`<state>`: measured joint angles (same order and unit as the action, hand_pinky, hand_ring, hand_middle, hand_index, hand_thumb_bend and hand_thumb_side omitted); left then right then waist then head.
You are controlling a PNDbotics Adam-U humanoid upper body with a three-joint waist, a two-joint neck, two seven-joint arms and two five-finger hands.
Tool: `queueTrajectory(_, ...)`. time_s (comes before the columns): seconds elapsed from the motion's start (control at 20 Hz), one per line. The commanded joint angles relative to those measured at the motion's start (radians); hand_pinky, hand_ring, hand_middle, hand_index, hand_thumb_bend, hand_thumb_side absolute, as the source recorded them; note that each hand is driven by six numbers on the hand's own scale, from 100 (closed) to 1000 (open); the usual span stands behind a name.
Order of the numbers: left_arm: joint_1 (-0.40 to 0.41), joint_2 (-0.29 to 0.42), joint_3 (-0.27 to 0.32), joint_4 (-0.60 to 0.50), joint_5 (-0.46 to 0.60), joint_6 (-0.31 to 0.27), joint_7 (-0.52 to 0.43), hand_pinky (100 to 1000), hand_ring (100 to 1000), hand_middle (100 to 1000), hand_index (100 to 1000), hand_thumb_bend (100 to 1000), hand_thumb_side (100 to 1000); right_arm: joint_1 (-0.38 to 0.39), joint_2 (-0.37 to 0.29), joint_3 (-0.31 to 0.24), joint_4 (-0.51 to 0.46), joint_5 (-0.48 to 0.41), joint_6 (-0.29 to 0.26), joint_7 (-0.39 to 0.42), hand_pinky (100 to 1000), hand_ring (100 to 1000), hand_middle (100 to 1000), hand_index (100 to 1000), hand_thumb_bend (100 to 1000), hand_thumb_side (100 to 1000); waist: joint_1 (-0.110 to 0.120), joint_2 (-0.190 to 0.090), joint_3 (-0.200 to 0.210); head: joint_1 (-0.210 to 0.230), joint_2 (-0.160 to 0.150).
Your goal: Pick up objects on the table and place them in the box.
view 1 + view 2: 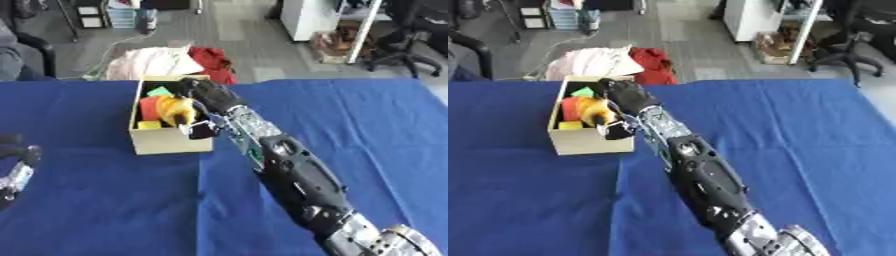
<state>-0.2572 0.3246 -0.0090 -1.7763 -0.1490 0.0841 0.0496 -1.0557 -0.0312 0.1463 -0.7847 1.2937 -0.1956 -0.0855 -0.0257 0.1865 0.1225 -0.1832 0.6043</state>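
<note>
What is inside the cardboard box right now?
The open cardboard box holds a green piece, a red block, a yellow-orange object and a yellow block; the right hand hides the rest.

Grey floor; black office chair far right; white cabinet.

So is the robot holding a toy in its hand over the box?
Cannot be told: the right hand is over the box by an orange-yellow thing, with its fingers hidden. The left hand holds nothing.
</note>
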Motion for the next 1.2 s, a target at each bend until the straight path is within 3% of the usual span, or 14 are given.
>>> queueTrajectory(0.05, -0.014, 0.01, 0.001, -0.016, 0.004, -0.001, -0.001, 877, 695, 687, 717, 429, 453, -0.032, -0.009, -0.01, -0.022, 0.053, 0.024, -0.002, 874, 845, 980, 1000, 190, 580, 0.007, -0.003, 0.001, -0.002, -0.015)
queueTrajectory(0.2, -0.014, 0.01, 0.001, -0.016, 0.004, -0.001, -0.001, 877, 695, 687, 717, 429, 453, -0.032, -0.009, -0.01, -0.032, 0.065, 0.033, 0.004, 874, 845, 980, 1000, 190, 580, 0.006, -0.003, 0.001, -0.001, -0.015)
queueTrajectory(0.25, -0.012, 0.011, 0.003, -0.015, 0.004, 0.0, 0.0, 878, 695, 687, 718, 425, 454, -0.038, -0.016, -0.017, -0.041, 0.064, 0.038, 0.0, 897, 892, 1000, 1000, 259, 582, 0.005, -0.006, -0.004, 0.003, -0.014)
queueTrajectory(0.3, -0.011, 0.012, 0.004, -0.015, 0.004, 0.0, 0.002, 878, 695, 687, 718, 425, 454, -0.043, -0.03, -0.033, -0.059, 0.062, 0.049, -0.011, 896, 891, 1000, 1000, 257, 579, 0.004, -0.008, -0.006, 0.005, -0.015)
queueTrajectory(0.45, -0.008, 0.013, 0.007, -0.014, 0.004, 0.0, 0.004, 878, 695, 687, 717, 425, 455, -0.039, -0.051, -0.052, -0.128, 0.032, 0.095, -0.055, 891, 860, 1000, 1000, 120, 525, 0.003, -0.012, -0.014, 0.013, -0.014)
queueTrajectory(0.55, -0.003, 0.014, 0.011, -0.012, 0.003, 0.0, 0.008, 878, 695, 686, 717, 424, 454, -0.032, -0.06, -0.047, -0.175, 0.002, 0.112, -0.072, 888, 838, 971, 1000, 100, 504, 0.002, -0.015, -0.022, 0.022, -0.012)
queueTrajectory(0.8, 0.014, 0.017, 0.023, -0.007, 0.0, 0.002, 0.02, 878, 695, 686, 716, 424, 454, 0.01, -0.132, -0.042, -0.3, -0.076, 0.058, -0.119, 870, 793, 920, 1000, 100, 407, -0.002, -0.028, -0.054, 0.056, 0.0)
queueTrajectory(0.95, 0.022, 0.02, 0.03, -0.005, -0.001, 0.002, 0.028, 878, 694, 686, 716, 424, 453, 0.07, -0.174, -0.046, -0.377, -0.123, 0.029, -0.165, 859, 766, 888, 1000, 100, 425, -0.002, -0.033, -0.077, 0.075, 0.008)
queueTrajectory(1.0, 0.023, 0.021, 0.032, -0.006, -0.002, 0.002, 0.031, 877, 694, 686, 715, 436, 457, 0.093, -0.184, -0.05, -0.403, -0.139, 0.025, -0.181, 854, 757, 873, 994, 100, 498, -0.002, -0.033, -0.083, 0.079, 0.009)
queueTrajectory(1.05, 0.023, 0.023, 0.035, -0.006, -0.002, 0.001, 0.036, 877, 694, 685, 715, 423, 450, 0.118, -0.191, -0.057, -0.43, -0.156, 0.027, -0.197, 853, 751, 863, 987, 100, 448, -0.002, -0.032, -0.091, 0.086, 0.01)
queueTrajectory(1.2, 0.025, 0.024, 0.042, -0.007, -0.003, 0.001, 0.048, 876, 692, 683, 713, 422, 448, 0.196, -0.194, -0.089, -0.509, -0.204, 0.058, -0.221, 848, 727, 825, 958, 100, 522, -0.002, -0.028, -0.112, 0.105, 0.011)
